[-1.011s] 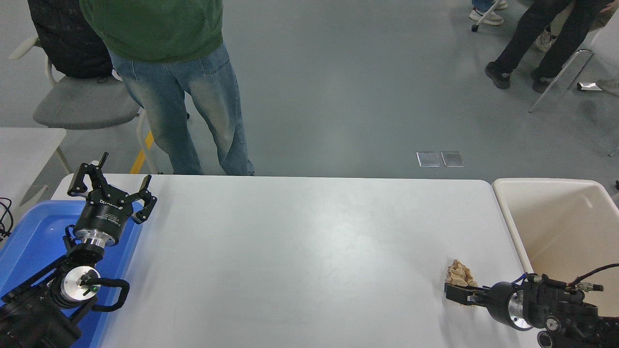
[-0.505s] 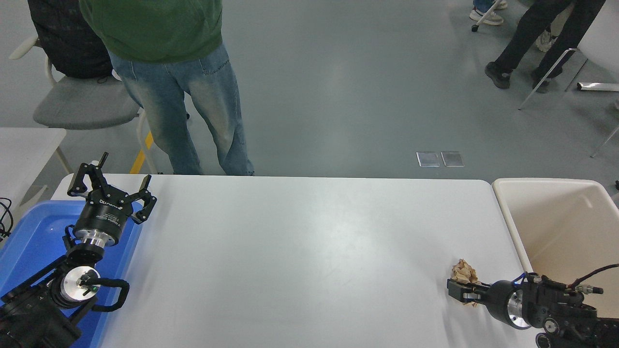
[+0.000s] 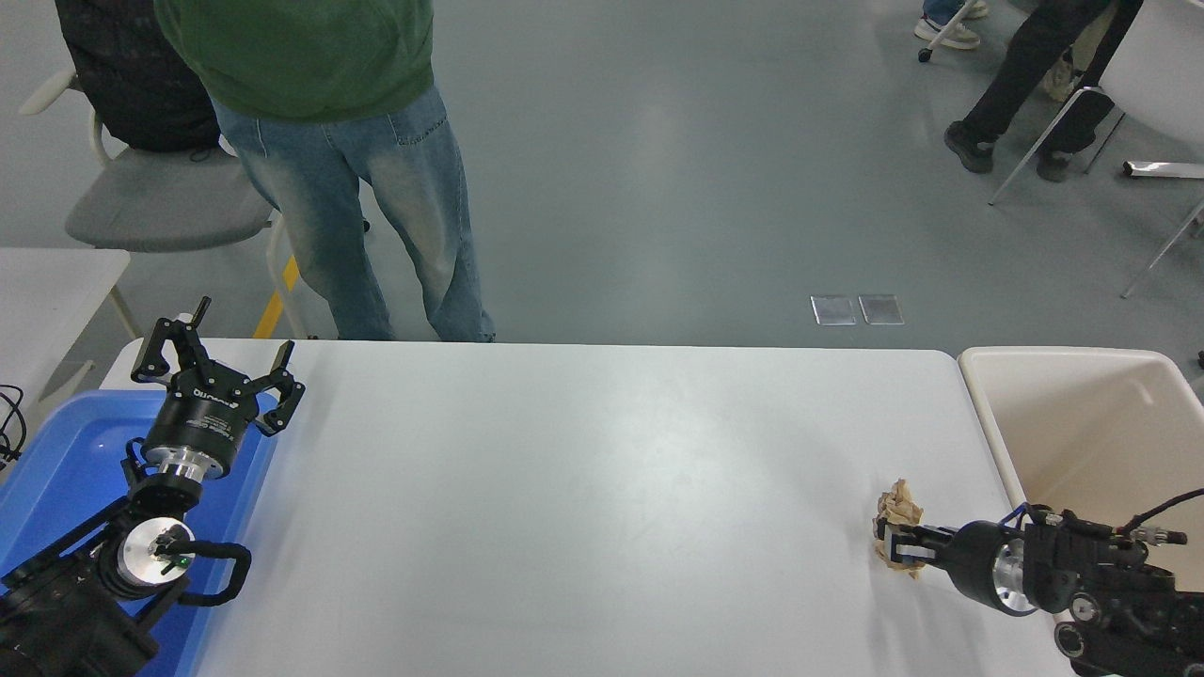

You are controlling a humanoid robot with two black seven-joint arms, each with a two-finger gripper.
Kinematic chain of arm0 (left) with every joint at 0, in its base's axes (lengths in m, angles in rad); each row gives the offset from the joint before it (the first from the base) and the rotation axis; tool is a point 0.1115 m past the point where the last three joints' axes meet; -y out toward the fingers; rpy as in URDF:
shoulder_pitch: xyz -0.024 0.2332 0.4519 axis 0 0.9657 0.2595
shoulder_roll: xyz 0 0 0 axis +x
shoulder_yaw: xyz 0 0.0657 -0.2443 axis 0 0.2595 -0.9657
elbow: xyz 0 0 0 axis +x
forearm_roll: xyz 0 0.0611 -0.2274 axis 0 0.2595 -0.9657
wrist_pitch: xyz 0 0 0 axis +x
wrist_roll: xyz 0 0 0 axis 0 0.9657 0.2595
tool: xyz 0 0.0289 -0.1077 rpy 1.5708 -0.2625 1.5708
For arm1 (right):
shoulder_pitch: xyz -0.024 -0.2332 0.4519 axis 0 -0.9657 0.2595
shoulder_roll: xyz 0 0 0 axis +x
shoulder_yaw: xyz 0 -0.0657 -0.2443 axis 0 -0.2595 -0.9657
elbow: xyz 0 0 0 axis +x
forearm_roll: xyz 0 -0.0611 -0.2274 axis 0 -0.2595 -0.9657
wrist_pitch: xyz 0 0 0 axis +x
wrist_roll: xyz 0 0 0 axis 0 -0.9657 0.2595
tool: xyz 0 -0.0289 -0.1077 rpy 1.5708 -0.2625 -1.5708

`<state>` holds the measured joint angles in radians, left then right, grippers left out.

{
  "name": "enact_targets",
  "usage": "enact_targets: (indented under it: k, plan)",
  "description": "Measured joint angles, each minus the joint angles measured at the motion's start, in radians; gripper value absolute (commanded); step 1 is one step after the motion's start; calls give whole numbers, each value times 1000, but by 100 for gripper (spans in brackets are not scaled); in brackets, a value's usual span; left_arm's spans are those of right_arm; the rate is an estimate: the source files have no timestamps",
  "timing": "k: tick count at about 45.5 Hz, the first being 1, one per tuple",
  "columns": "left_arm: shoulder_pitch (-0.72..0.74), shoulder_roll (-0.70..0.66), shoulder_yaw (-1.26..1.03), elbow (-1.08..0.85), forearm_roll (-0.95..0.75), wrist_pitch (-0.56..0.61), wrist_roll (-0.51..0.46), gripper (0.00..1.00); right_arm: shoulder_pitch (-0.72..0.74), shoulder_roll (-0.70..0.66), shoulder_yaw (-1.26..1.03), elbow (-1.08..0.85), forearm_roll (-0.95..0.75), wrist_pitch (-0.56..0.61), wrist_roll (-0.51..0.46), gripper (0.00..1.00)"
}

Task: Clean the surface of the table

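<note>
The table surface (image 3: 583,489) is a wide matte white top. A crumpled tan paper ball (image 3: 896,508) sits near its right edge. My right gripper (image 3: 894,547) comes in from the lower right and is shut on the paper ball, which sticks out above its fingers and looks slightly lifted. My left gripper (image 3: 214,362) is parked open at the left, over the blue tray.
A blue tray (image 3: 56,470) lies at the table's left end. A cream tub (image 3: 1091,432) stands just past the right edge. A person in jeans (image 3: 357,207) stands at the far side, with a grey chair (image 3: 160,202) and a smaller white table (image 3: 47,282) at left.
My right gripper has closed on the paper ball and risen slightly with it, drifting a little toward the far side. The left arm has not moved.
</note>
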<state>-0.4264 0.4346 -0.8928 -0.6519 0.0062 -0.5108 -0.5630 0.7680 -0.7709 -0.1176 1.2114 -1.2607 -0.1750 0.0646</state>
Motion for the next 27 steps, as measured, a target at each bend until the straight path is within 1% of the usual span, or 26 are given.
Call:
enact_targets:
  k: [14,27]
  plan:
    - [0,1,0,0,0,0,0,99,35,-117,1,106,9,18,17,0]
    - [0,1,0,0,0,0,0,99,117,-284,12,204,45,58,51,0]
